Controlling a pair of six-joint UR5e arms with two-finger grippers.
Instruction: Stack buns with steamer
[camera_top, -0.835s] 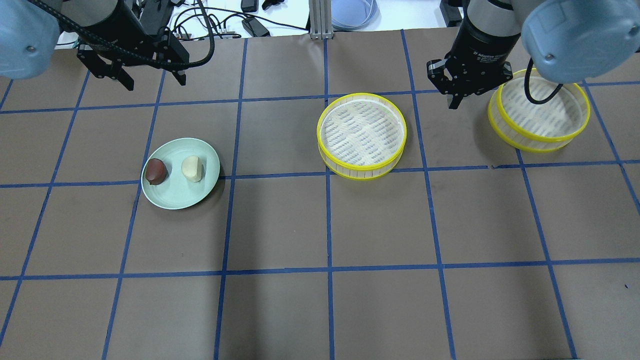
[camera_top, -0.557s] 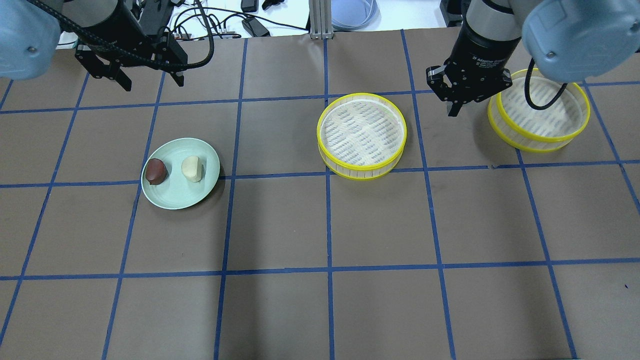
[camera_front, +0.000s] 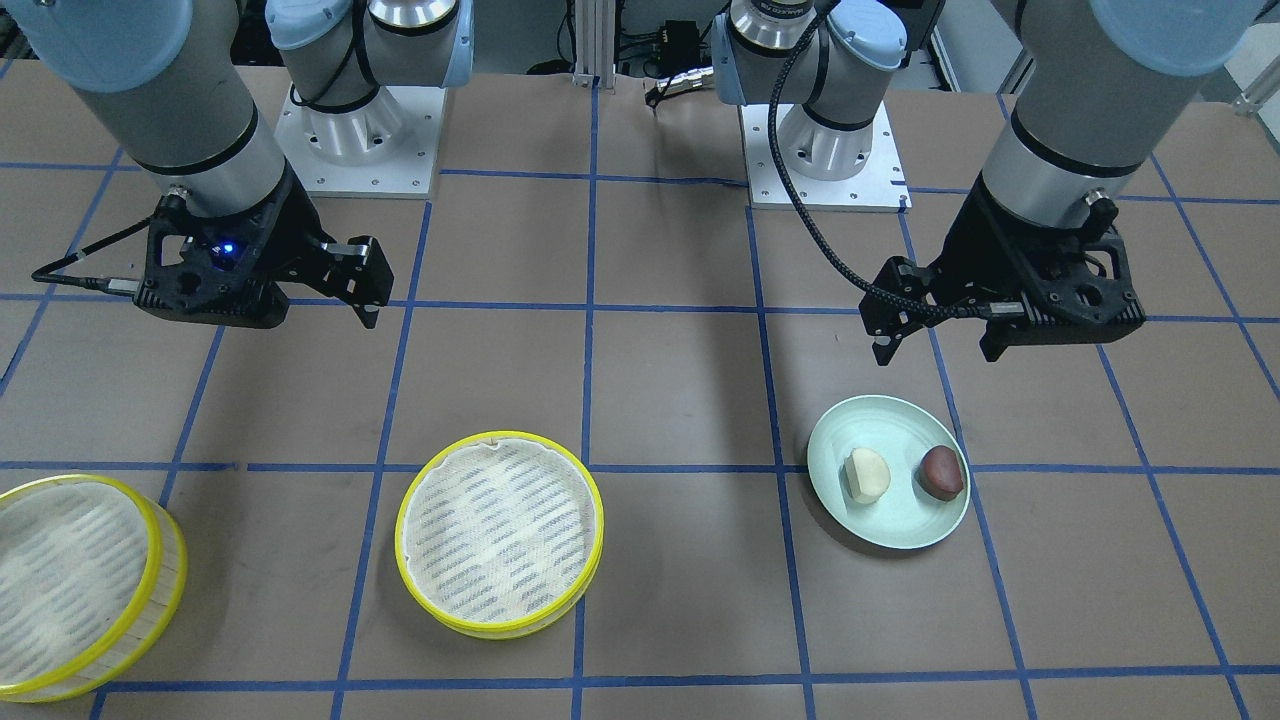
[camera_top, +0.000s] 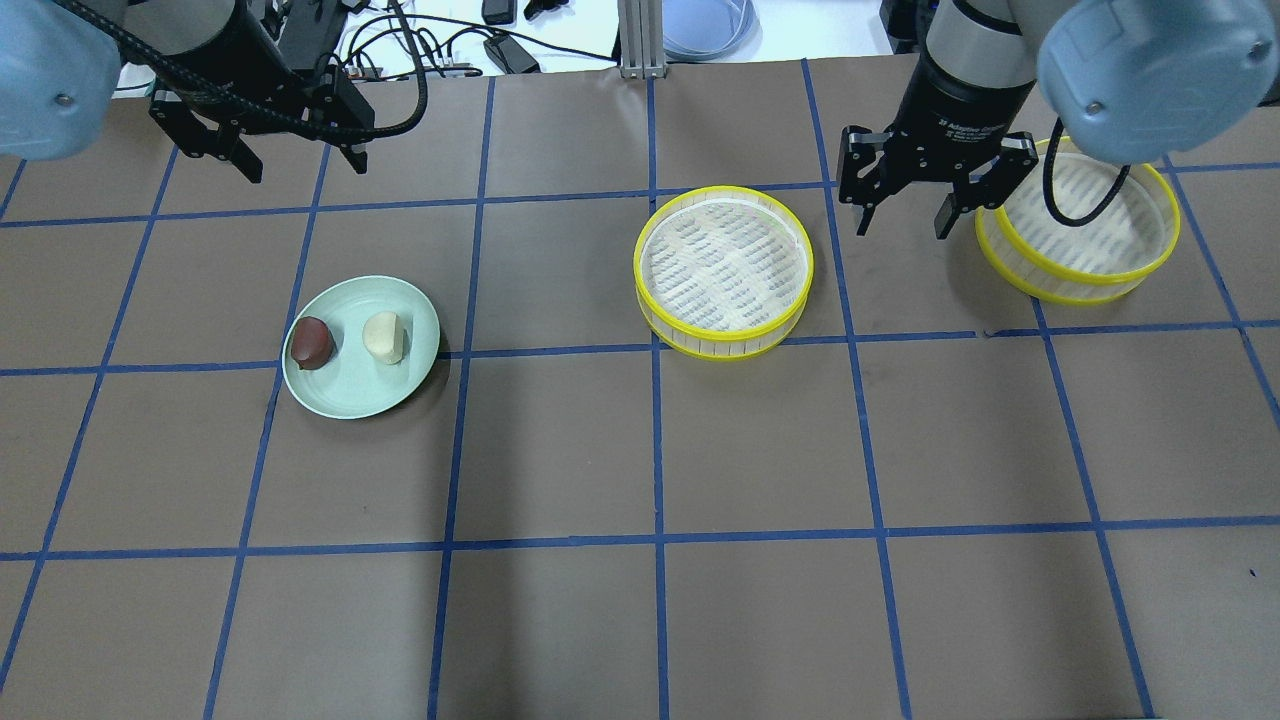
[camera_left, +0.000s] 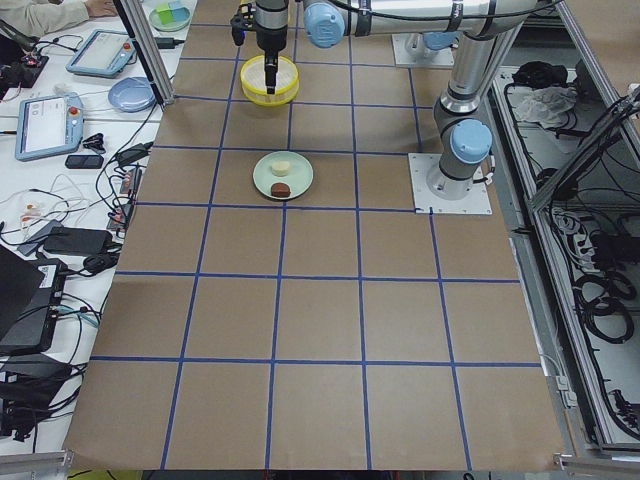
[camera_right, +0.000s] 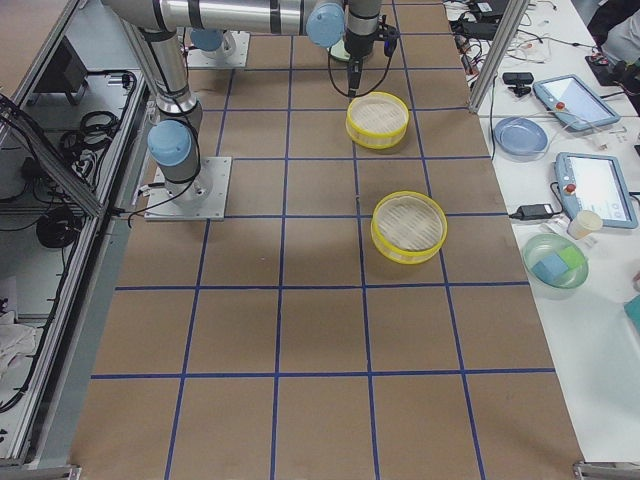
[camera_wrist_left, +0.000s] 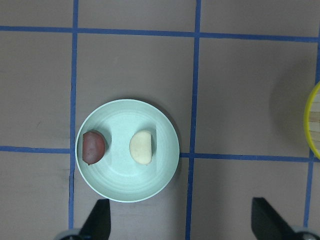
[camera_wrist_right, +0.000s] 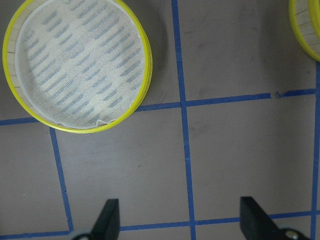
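The cream-white bun (camera_top: 385, 336) and the dark reddish-brown bun (camera_top: 311, 343) lie side by side on a pale green plate (camera_top: 360, 398) at the table's left. They also show in the left wrist view, cream (camera_wrist_left: 141, 147) and brown (camera_wrist_left: 93, 148). My left gripper (camera_top: 300, 162) is open and empty, hanging above the table behind the plate. One steamer tier (camera_top: 723, 270) stands empty at the middle, another (camera_top: 1085, 225) at the far right. My right gripper (camera_top: 903, 222) is open and empty, above the bare table between the two tiers, close to the right one.
Brown paper with a blue tape grid covers the table (camera_top: 640, 450). Behind its far edge are cables, an aluminium post (camera_top: 633, 40) and a blue dish (camera_top: 705, 25). The two arm bases (camera_front: 350, 140) (camera_front: 825, 150) stand on the robot's side.
My right gripper has opened, so both spread fingers now show, and has shifted slightly left. The left gripper, the buns and the tiers have hardly moved.
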